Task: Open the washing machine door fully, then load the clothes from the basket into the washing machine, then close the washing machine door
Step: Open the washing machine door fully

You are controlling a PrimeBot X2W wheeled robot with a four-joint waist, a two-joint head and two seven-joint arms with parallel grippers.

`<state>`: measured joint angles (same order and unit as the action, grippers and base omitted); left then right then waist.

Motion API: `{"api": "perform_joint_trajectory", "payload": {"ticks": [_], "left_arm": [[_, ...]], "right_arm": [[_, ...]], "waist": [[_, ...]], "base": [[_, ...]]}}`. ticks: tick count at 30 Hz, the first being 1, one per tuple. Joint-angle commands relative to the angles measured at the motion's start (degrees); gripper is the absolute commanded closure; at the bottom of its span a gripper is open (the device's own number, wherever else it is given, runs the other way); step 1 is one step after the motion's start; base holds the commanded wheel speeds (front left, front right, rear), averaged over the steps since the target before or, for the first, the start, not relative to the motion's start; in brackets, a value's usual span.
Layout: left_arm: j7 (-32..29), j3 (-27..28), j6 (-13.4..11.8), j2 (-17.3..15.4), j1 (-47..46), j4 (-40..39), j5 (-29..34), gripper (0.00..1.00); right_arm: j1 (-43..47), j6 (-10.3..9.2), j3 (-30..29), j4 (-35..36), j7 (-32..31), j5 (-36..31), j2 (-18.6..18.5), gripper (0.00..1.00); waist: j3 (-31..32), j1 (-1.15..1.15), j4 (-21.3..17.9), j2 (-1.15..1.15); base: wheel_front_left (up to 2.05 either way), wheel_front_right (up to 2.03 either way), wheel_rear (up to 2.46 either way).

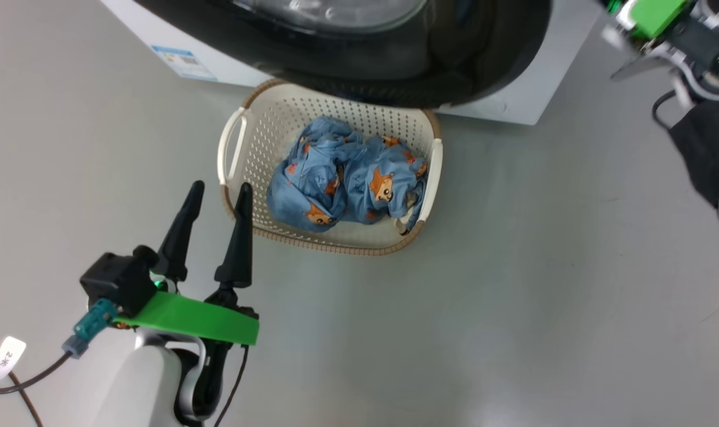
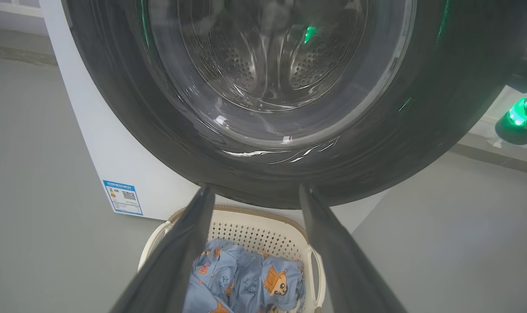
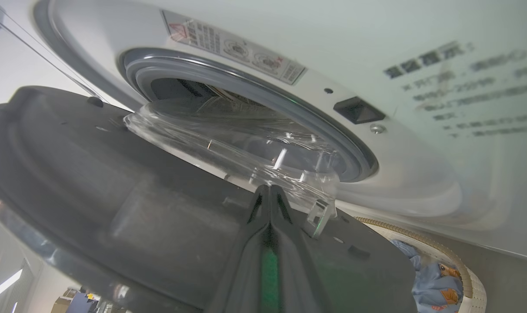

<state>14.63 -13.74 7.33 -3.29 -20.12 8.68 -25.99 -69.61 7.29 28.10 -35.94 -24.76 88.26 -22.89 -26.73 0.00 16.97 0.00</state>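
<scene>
**Plainly split: left gripper (image 1: pixel 220 190) spread low, right gripper (image 3: pixel 268 191) clenched high**

The left arm came in low. Its pale forearm (image 1: pixel 134 385) rose to a green bracket (image 1: pixel 193 320) at the wrist, and its two dark fingers pointed forward. They were parted wide with nothing between them. Just ahead of those fingertips, a little to their right, the basket (image 1: pixel 276 118) sat on the grey floor (image 1: pixel 514 296). The clothes (image 1: pixel 347 184) lay bundled inside it.

Beyond the basket, above the fingers in the left wrist view, hung the washing machine door (image 2: pixel 115 108). Its black rim overhung the basket's far edge. The washing machine (image 2: pixel 107 156) stood behind, with its blue label (image 2: pixel 122 198) off to the left of the fingers.

The right arm was raised at the upper right of the head view, blurred there. Its fingers were pressed tight together, gripping nothing. They pointed along the door's dark inner face toward the foot of the clear glass bowl. Whether the tips touched it could not be told. Past them the door stood partly swung off the grey gasket (image 3: pixel 255 84). Lower and to the right of the fingers showed a corner of the basket and clothes.
</scene>
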Motion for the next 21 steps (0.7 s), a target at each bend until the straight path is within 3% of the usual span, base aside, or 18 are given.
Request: {"api": "perform_joint_trajectory", "payload": {"ticks": [1, 21], "left_arm": [[0.4, 2.2, 0.2, -2.3, 0.8, -0.9, 0.6, 0.00], [0.4, 2.6, 0.2, -3.4, 5.7, -0.2, 1.6, 0.00]], "right_arm": [[2.5, 0.20, 0.9, 2.6, -0.8, 0.5, 2.1, 1.00], [14.3, 0.20, 4.7, 10.1, -2.8, 1.8, 3.7, 1.00]], "waist": [[1.6, 0.00, -0.9, 0.00], [9.4, 0.00, -3.1, 0.00]], "base": [[0.00, 0.00, 0.00], [0.00, 0.00, 0.00]]}}
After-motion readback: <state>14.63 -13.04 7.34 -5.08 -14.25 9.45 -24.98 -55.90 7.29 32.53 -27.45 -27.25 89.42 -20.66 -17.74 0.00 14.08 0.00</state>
